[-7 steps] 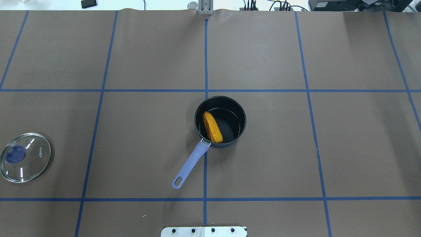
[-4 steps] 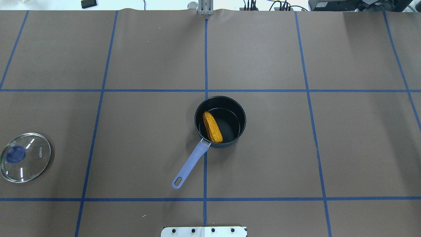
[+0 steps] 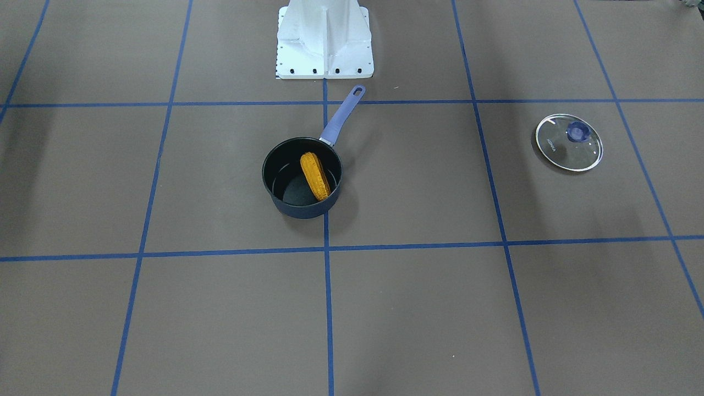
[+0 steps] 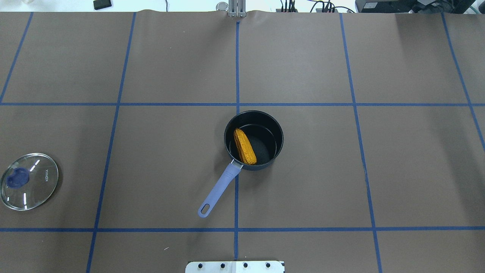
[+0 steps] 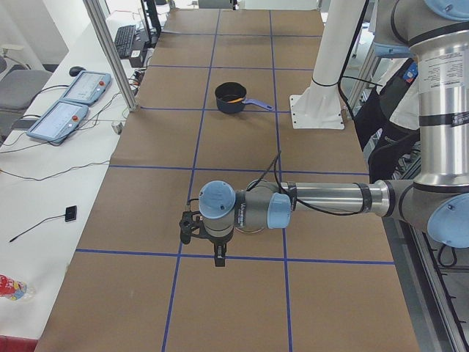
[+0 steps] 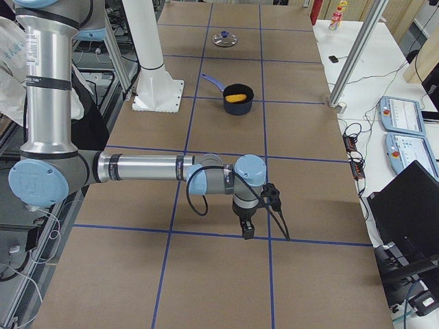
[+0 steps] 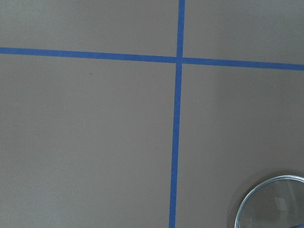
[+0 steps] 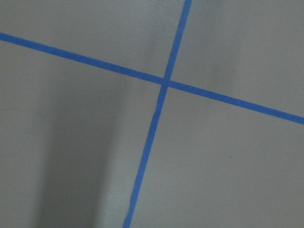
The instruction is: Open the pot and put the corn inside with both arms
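Note:
The dark pot (image 4: 281, 141) with a lilac handle (image 4: 219, 187) stands open at the table's middle, also seen in the front view (image 3: 302, 210). The orange-yellow corn (image 4: 244, 151) lies inside it, leaning on the wall by the handle (image 3: 315, 176). The glass lid (image 4: 29, 181) lies flat on the table far to my left (image 3: 569, 142). My left gripper (image 5: 218, 255) hangs near the lid, its edge showing in the left wrist view (image 7: 275, 202). My right gripper (image 6: 247, 229) hangs over bare table far right. I cannot tell whether either is open.
The white base mount (image 3: 324, 38) stands just behind the pot's handle. Blue tape lines (image 4: 237, 76) grid the brown table cover. Control pendants (image 5: 77, 88) and cables lie on the side bench beyond the table's far edge.

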Motion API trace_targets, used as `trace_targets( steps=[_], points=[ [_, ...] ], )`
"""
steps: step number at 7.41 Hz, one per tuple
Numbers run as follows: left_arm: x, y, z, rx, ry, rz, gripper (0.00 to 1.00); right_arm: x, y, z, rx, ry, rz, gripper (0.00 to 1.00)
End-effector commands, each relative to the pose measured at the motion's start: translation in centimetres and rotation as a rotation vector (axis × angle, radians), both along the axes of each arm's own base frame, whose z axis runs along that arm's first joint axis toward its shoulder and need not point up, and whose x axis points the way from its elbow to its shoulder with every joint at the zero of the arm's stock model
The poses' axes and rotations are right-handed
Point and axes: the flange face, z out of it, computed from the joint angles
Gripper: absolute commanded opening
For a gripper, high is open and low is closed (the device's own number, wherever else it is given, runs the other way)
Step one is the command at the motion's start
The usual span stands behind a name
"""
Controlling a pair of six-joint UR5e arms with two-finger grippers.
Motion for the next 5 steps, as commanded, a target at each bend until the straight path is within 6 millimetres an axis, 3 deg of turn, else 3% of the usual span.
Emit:
trace_targets(
  steps=[1, 5],
  points=[
    [-0.03, 0.08, 0.10, -0.002, -0.004, 0.000, 0.99, -0.29, -0.01, 0.08, -0.001, 0.000, -0.007, 1.00],
    [-0.02, 0.38, 0.37, -0.008, -0.004, 0.000, 0.99, -0.66, 0.10, 0.19, -0.003, -0.002, -0.015, 1.00]
  ],
)
